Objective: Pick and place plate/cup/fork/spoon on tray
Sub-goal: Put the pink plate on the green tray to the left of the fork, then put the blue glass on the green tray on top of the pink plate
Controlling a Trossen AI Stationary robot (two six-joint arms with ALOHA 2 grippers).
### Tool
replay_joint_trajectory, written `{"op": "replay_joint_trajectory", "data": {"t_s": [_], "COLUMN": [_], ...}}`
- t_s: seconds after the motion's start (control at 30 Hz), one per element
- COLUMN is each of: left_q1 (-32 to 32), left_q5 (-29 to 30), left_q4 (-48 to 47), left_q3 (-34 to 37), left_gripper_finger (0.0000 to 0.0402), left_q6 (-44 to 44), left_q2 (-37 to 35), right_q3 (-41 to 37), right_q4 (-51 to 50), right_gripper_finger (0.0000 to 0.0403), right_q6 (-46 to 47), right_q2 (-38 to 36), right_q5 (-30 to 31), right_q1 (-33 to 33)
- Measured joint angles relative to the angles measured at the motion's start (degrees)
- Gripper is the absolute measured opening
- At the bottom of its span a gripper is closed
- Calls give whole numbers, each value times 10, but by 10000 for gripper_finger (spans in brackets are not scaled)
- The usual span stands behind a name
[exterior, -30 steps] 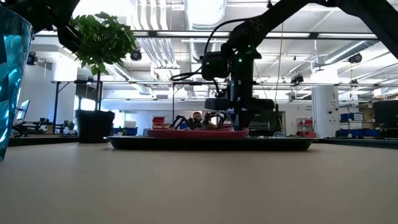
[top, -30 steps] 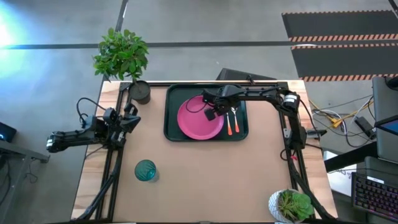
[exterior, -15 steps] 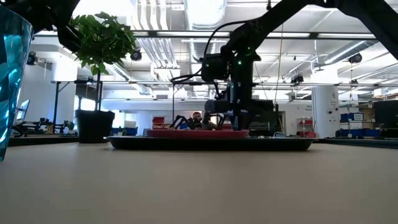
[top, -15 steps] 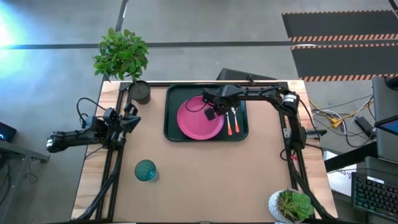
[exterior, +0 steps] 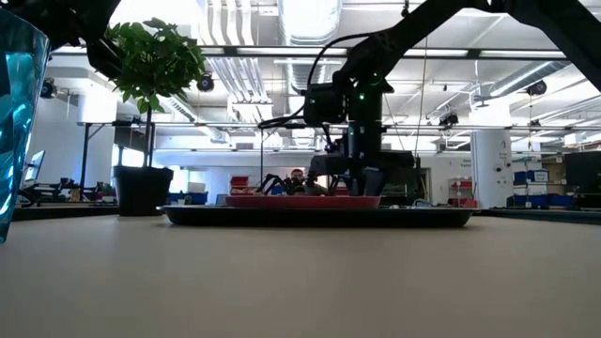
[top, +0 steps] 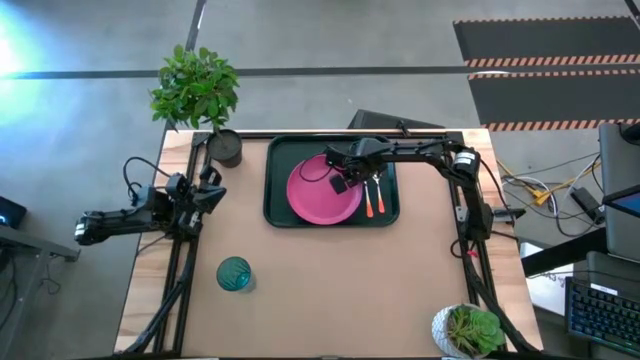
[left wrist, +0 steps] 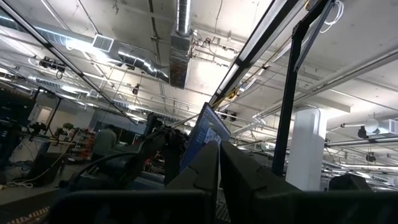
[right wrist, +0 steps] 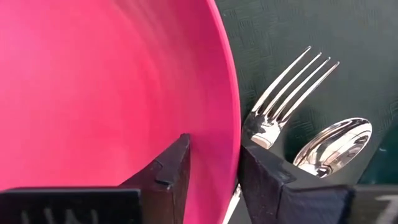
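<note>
On the large dark green-black rectangular tray [top: 275,172] at the table's twelve o'clock lies the round flat pink plastic plate [top: 322,190]. At its three o'clock lie the slim fork with silver tines and an orange-red handle [top: 367,203] and the small spoon with a silver rounded bowl [right wrist: 333,147]. The right gripper [top: 342,182] stands over the plate's rim; its fingers [right wrist: 169,168] straddle that rim, parted, with a gap showing. The small translucent teal-green tumbler [top: 234,273] stands off the tray, toward seven o'clock. At nine o'clock the left gripper [top: 212,190] waits, fingers pressed together.
</note>
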State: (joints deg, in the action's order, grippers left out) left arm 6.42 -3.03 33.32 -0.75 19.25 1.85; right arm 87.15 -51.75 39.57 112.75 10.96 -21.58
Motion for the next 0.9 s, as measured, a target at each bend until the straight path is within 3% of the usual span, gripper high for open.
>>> {"op": "replay_joint_trajectory", "data": {"t_s": [0.5, 0.6, 0.7, 0.77, 0.9], "left_q1": [0, 0, 0, 0, -1], "left_q5": [0, -1, -13, -24, -54], "left_q4": [-29, -132, -320, -429, -561], "left_q3": [-1, -15, -63, -111, -240], "left_gripper_finger": [0, 0, 0, 0, 0], "left_q6": [-1, -1, -1, 0, -23], "left_q2": [0, 0, 2, 12, 51], "right_q3": [83, 125, 177, 213, 290], "right_q4": [24, 24, 25, 25, 25], "right_gripper_finger": [126, 126, 125, 125, 125], "right_q6": [-33, -56, -76, -94, -136], "right_q2": [-1, -1, -2, -2, -2], "right_q5": [37, 30, 0, -22, -50], "right_q1": [13, 22, 33, 42, 60]}}
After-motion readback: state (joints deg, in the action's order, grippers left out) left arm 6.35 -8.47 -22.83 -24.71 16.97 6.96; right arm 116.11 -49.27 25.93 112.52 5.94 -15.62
